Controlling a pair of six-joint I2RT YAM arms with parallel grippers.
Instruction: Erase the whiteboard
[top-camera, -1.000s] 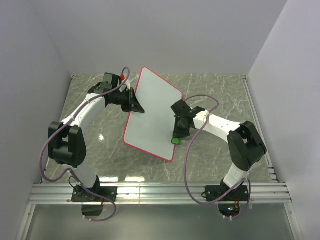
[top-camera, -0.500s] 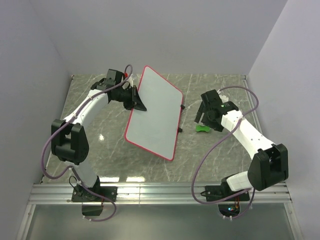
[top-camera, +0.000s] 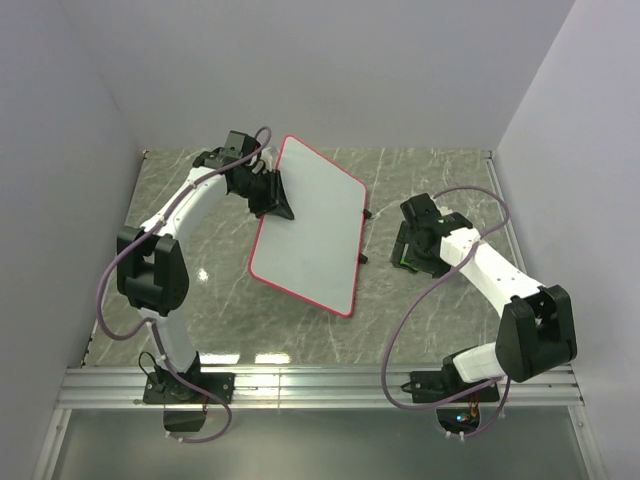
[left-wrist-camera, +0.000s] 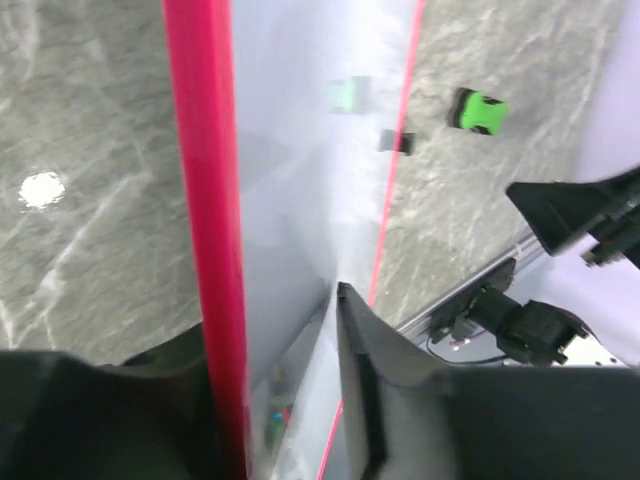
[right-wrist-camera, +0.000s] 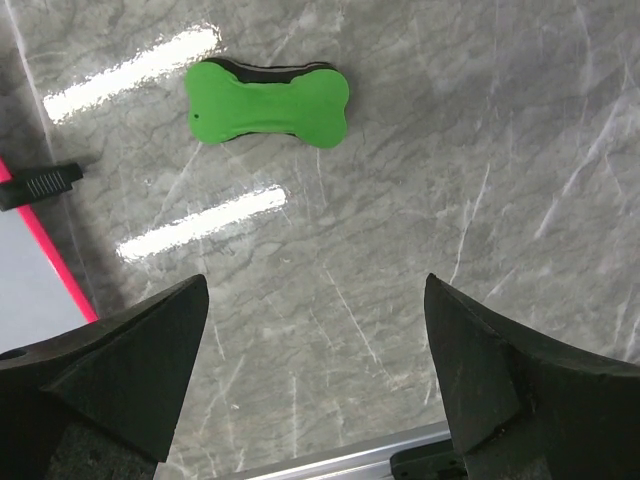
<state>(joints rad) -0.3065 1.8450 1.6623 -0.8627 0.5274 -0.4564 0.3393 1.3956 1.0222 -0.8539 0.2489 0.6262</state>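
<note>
The whiteboard (top-camera: 308, 235), white with a red rim, lies slanted across the middle of the table and shows no writing. My left gripper (top-camera: 275, 205) is at its upper left edge. In the left wrist view the red rim (left-wrist-camera: 205, 200) runs between the jaws of my left gripper (left-wrist-camera: 265, 320), which stand slightly open, and the right finger (left-wrist-camera: 360, 390) sits a little off the white face. My right gripper (top-camera: 408, 252) hovers over the table right of the board. It stands wide open (right-wrist-camera: 315, 290) and empty, with the green bone-shaped eraser (right-wrist-camera: 268, 103) lying flat on the marble just ahead.
Two small black clips (top-camera: 368, 213) stick out of the board's right edge, and one clip (right-wrist-camera: 40, 183) shows near my right gripper. Grey walls close the table on three sides. A metal rail (top-camera: 320, 385) runs along the near edge.
My right gripper has let go of the eraser, left the board and swung right, where the eraser now lies on the table. The left jaws have loosened on the board's rim.
</note>
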